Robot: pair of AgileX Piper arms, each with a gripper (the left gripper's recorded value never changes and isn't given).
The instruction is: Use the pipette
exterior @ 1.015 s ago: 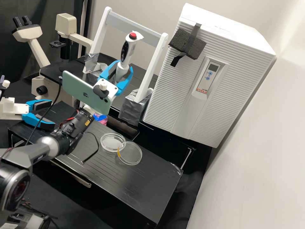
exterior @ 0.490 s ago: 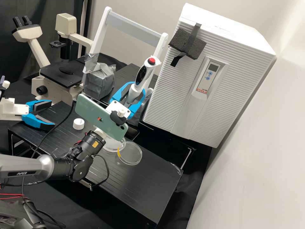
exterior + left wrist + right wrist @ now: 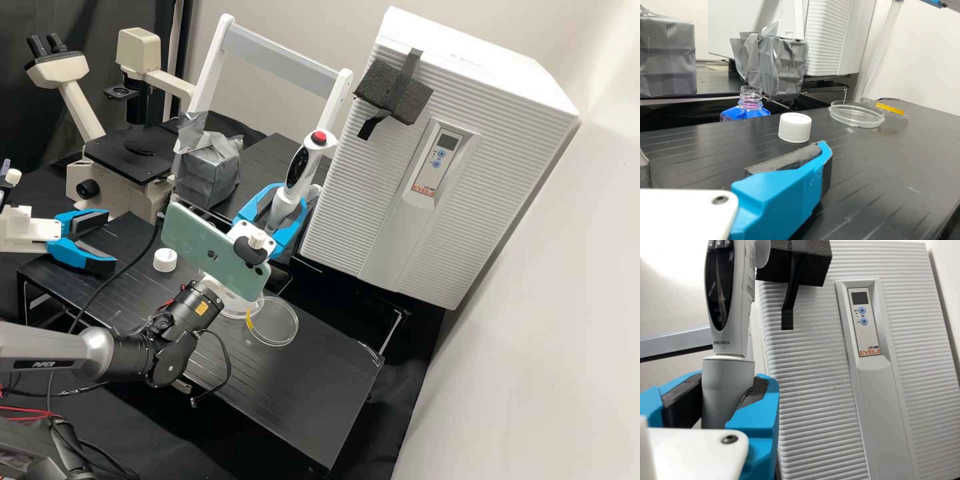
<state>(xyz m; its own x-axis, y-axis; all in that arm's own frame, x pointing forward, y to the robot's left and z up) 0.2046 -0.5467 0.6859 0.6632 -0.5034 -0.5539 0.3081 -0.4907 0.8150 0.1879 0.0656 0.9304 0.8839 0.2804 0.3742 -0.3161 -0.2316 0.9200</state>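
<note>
Holding the pipette [image 3: 298, 170], slightly tilted, clamped in my right tool [image 3: 275, 217], tip well above the bench. Left tool [image 3: 105, 241] spread wide, empty, by the bench [image 3: 300, 387] edge. Probably dispensing step; next: lower tip, press plunger [image 3: 320, 138].

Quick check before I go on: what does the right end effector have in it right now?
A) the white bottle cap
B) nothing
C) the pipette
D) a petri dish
C: the right end effector has its blue fingers closed against the white body of the pipette, which stands upright between them.
</note>
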